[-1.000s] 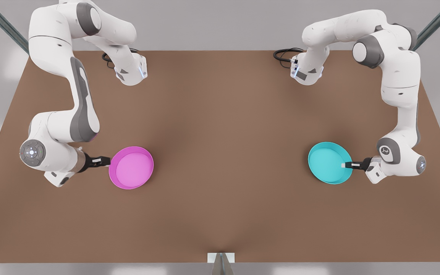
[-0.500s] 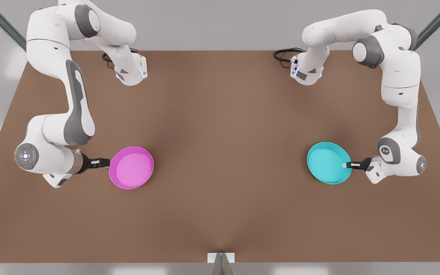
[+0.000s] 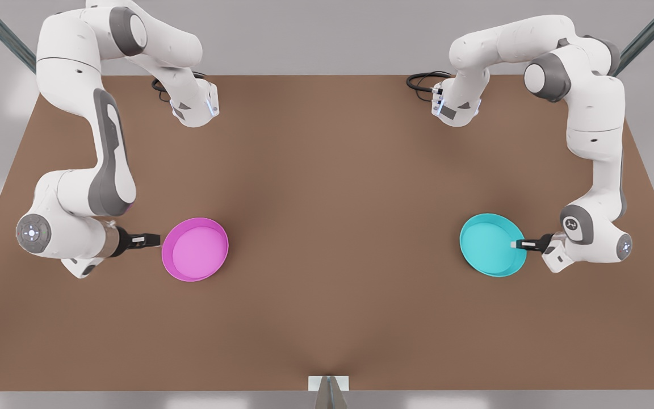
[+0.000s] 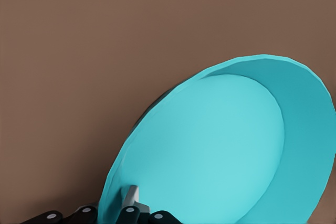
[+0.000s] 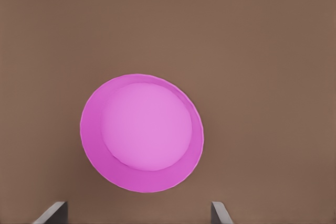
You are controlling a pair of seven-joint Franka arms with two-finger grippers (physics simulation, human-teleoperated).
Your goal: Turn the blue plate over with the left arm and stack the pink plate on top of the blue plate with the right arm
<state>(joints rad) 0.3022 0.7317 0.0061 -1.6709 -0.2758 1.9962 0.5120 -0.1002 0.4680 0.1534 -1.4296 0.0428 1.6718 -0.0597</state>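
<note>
A: Where is the left gripper (image 3: 517,245)?

B: On the front view's right. Its fingers are clamped on the near rim of the blue plate (image 3: 491,243), 1 finger (image 4: 130,199) lying on the inside of the dish and the other under the rim. The left wrist view shows the blue plate (image 4: 220,145) spreading out straight ahead of the gripper, tilted, with a dark shadow along its left edge, so that side is off the table (image 3: 327,227).

A: Which way up is the plate?

B: Hollow side up; the raised rim and the flat inside both face the front camera.

A: And the right gripper (image 3: 154,241)?

B: On the front view's left, at the end of the right arm (image 3: 77,216), level with the pink plate (image 3: 195,249) and just short of its rim. I cannot tell from the front view whether the tips touch the rim. In the right wrist view its 2 fingertips (image 5: 52,212) stand wide apart, with the pink plate (image 5: 142,132) ahead of them and between their lines, not gripped.

A: How does the pink plate lie?

B: Flat on the table, hollow side up, lighter pink inside. It sits directly in front of the right gripper, away from the arm's wrist.

A: How far apart are the 2 plates?

B: Well apart, with bare brown table between them; each is next to its own gripper. The left arm (image 3: 594,170) bends down to the blue one.
</note>
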